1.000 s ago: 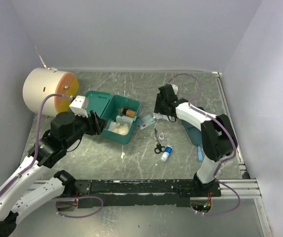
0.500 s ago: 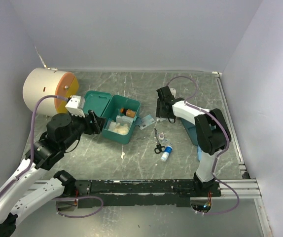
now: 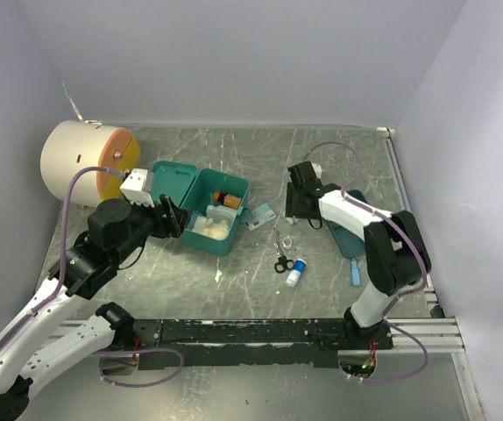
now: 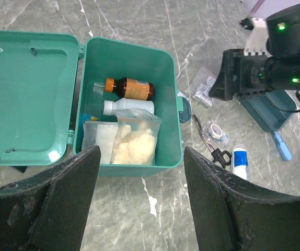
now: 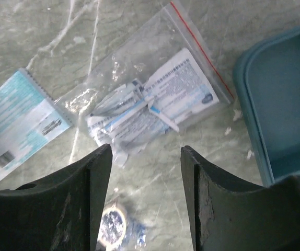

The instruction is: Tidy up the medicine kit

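Grey marbled counter, pale walls. The teal kit lies open at centre left of the top view, lid flat, with bottles and packets inside. I judge loose items are being gathered. The right gripper, apart, hangs over a zip bag; next it must lower and pinch it. The left gripper, apart and empty, faces the kit.

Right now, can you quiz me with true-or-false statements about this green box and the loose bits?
1. The teal green rectangular plastic box has its lid open. True.
2. A brown bottle with an orange label lies inside the box. True.
3. The black-handled scissors are inside the box. False: they lie on the grey marbled table.
4. The right fingers grip the clear plastic zip bag. False: they are open above it.
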Robot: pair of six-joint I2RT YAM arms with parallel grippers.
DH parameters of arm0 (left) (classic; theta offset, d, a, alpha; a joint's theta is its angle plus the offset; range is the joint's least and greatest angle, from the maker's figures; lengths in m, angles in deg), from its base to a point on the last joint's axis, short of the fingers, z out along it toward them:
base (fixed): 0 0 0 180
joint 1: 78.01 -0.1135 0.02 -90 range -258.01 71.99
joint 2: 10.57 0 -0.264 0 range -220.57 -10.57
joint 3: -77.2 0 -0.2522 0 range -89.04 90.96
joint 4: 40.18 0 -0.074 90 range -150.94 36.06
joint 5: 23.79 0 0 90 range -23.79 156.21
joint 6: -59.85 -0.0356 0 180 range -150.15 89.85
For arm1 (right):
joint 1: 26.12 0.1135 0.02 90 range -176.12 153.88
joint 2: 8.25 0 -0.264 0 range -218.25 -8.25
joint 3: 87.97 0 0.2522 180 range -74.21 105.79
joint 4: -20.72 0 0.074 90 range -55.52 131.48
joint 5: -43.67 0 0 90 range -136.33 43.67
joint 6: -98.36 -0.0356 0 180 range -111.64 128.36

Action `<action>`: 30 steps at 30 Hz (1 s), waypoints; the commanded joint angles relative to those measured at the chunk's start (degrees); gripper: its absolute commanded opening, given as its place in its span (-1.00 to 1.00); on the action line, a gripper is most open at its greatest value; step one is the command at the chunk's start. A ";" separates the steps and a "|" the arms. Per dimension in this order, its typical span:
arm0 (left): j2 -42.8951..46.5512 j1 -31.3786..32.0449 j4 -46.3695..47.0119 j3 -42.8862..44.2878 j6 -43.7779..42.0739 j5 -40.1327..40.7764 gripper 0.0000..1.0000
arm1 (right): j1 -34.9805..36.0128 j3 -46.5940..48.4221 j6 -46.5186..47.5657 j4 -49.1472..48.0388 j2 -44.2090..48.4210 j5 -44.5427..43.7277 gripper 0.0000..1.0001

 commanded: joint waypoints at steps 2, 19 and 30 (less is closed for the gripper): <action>0.31 -0.02 2.28 0.72 0.61 -0.25 0.52 | -0.19 -5.20 -8.92 -3.51 9.18 -3.65 0.11; -0.10 -0.04 3.00 0.44 0.75 -0.47 0.50 | -2.50 -13.73 -32.69 -17.33 9.36 -1.40 0.11; -0.04 -0.05 2.79 0.42 0.93 0.06 0.50 | -2.86 -13.72 -37.30 -15.90 6.09 -4.49 0.06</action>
